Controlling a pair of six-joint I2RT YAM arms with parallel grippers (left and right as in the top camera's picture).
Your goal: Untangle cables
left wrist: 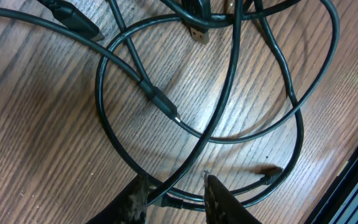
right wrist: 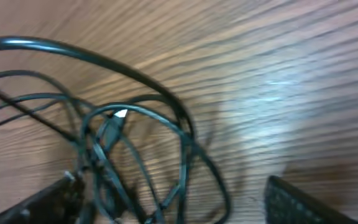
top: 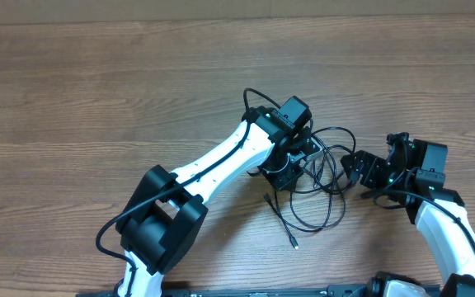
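The cables [top: 330, 183] lie as a loose tangle of thin black loops on the wooden table, between the two arms. Two free ends [top: 294, 243] trail toward the front. My left gripper [top: 290, 172] is over the tangle's left side. In the left wrist view it [left wrist: 176, 184] is open, with cable strands [left wrist: 229, 74] running between its fingertips and a silver-tipped plug [left wrist: 166, 109] ahead of it. My right gripper [top: 359, 171] is at the tangle's right edge. In the blurred right wrist view it [right wrist: 173, 186] is wide open, with cable loops [right wrist: 135, 112] between and ahead of its fingers.
The wooden table [top: 97, 99] extends far to the left and back. A dark edge [left wrist: 353, 186] runs along the lower right of the left wrist view. The left arm's white link [top: 221, 161] crosses the front middle.
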